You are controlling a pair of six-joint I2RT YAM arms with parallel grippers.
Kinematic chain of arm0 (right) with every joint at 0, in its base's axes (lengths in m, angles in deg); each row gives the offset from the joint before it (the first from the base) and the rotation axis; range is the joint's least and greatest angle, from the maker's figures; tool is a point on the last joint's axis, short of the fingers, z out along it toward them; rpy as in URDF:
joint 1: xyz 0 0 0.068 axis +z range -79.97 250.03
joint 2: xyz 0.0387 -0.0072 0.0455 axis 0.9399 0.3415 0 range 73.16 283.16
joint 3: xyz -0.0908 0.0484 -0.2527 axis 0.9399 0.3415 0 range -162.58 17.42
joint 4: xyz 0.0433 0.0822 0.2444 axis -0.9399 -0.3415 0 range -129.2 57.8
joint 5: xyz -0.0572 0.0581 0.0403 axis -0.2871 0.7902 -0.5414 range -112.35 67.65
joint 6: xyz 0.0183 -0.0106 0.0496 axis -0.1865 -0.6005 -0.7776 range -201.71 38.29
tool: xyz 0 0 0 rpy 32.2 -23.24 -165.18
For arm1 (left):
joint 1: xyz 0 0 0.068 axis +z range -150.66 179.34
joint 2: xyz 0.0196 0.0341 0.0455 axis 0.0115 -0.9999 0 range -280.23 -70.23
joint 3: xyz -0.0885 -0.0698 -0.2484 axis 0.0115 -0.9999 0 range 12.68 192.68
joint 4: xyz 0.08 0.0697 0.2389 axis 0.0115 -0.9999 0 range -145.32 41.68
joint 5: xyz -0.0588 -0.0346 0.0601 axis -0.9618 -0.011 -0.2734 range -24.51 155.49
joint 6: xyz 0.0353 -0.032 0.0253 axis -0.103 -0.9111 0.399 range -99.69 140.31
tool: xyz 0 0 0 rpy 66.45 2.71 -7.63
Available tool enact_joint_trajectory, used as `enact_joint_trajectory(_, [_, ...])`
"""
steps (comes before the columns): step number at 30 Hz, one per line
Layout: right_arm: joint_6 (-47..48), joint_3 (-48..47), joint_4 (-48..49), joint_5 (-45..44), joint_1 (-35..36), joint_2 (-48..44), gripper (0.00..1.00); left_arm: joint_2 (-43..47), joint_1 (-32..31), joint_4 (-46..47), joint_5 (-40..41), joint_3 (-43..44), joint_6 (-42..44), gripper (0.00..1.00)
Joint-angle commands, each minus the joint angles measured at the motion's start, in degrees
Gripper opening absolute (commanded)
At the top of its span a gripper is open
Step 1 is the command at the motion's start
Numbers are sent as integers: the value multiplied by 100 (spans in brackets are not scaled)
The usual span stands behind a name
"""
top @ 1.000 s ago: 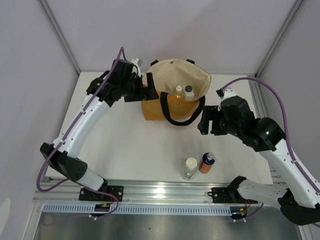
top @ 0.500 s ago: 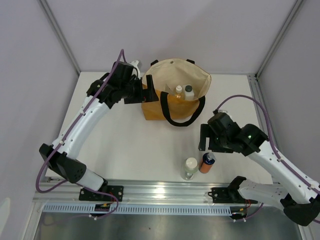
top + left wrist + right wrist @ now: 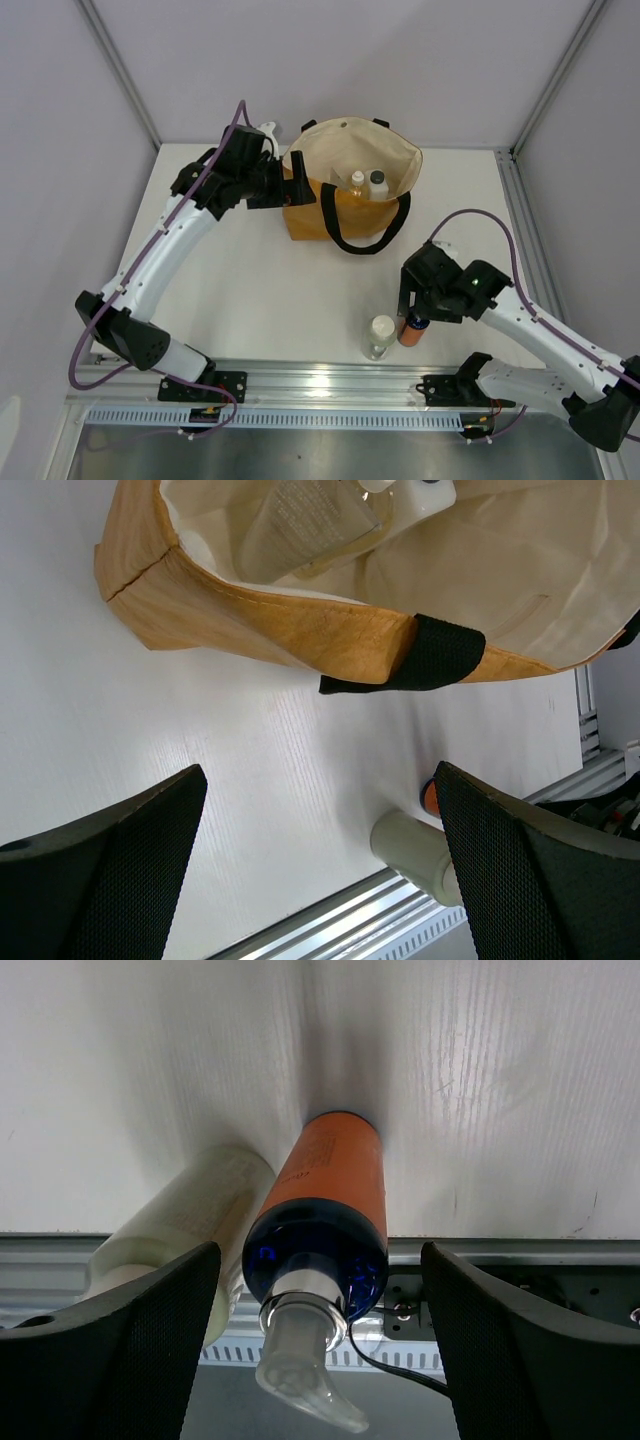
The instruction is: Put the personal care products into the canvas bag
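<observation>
The mustard canvas bag (image 3: 345, 200) stands open at the table's back, with two small bottles (image 3: 367, 182) upright inside; a clear bottle (image 3: 315, 525) lies in it in the left wrist view. The orange dark-capped bottle (image 3: 412, 328) and the clear white-capped bottle (image 3: 379, 336) stand near the front edge. My right gripper (image 3: 412, 305) is open, directly above the orange bottle (image 3: 325, 1210), which sits between the fingers untouched; the white-capped bottle (image 3: 190, 1230) is beside it. My left gripper (image 3: 298, 185) is open at the bag's left rim (image 3: 290, 635), holding nothing.
A metal rail (image 3: 320, 385) runs along the table's front edge, just in front of the two standing bottles. The bag's black loop handle (image 3: 362, 225) hangs over its front side. Cage posts stand at the back corners.
My right gripper has swung from beside the bag's right side down toward the front, and now hovers over the orange bottle. The left arm has barely moved.
</observation>
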Motion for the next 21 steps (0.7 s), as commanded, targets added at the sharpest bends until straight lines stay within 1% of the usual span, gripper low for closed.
enact_joint_trajectory(1, [-199,123,242,-280,41,-55,84,224,-20,162,72,4,50,99])
enact_joint_trajectory(7, [-251,334,418,-394,49,121,81,224,-12,162,72,21,50,99])
enact_joint_trajectory(12, [-208,510,725,-333,76,306,79,224,-21,154,89,4,42,99])
enact_joint_trajectory(17, [-225,563,814,-333,155,534,77,233,-21,145,125,4,50,99])
enact_joint_trajectory(20, [-225,615,849,-403,190,561,73,215,-21,136,125,4,68,99])
enact_joint_trajectory(21, [-234,633,849,-421,190,561,67,215,-21,136,125,4,50,99])
